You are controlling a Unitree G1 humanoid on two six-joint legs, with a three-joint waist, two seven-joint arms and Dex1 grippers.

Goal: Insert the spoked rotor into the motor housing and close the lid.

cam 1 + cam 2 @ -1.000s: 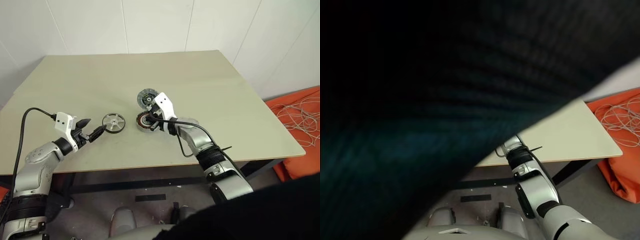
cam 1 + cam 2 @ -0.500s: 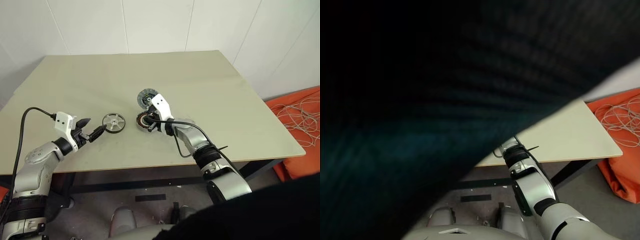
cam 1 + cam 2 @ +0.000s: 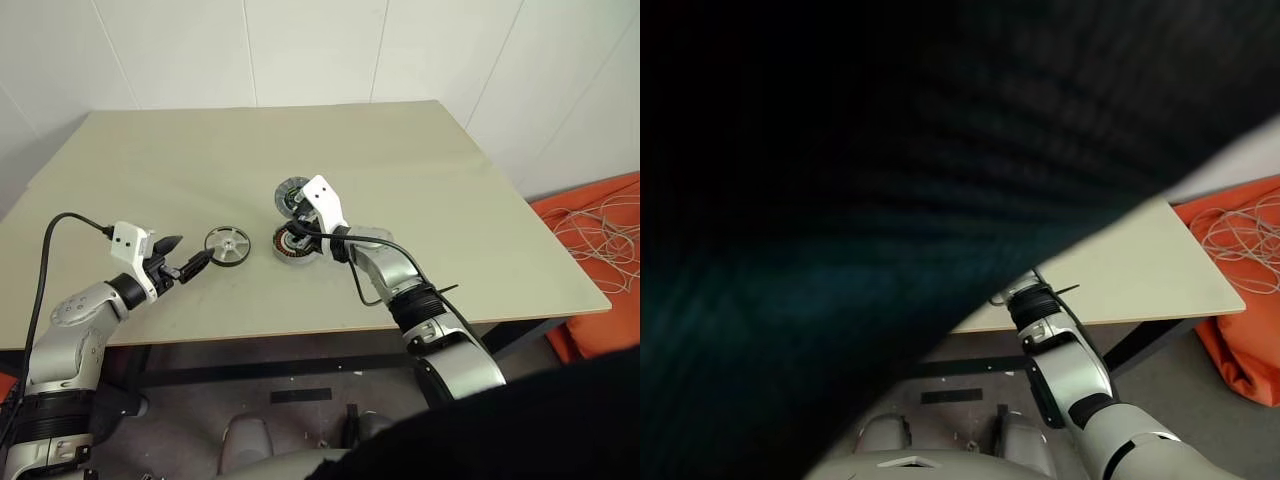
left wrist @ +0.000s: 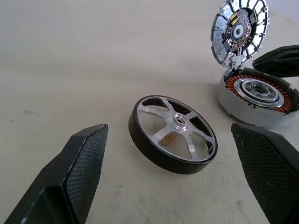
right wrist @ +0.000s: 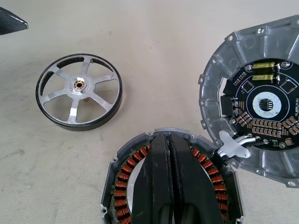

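On a pale table (image 3: 420,160), the task looks barely begun. At the left, the left gripper (image 3: 186,266) hovers with its fingers spread wide and empty, aimed at the spoked rotor (image 3: 227,245), which lies flat on the table just beyond the fingertips, untouched. To its right, well clear of it, sits the motor housing (image 3: 292,243), its copper windings exposed and no rotor inside. The right gripper (image 5: 169,154), fingers pressed together and holding nothing, hangs over the housing. The lid (image 3: 291,194) stands swung open at the housing's far edge, circuit board showing. Grasping, inserting and closing all appear to remain.
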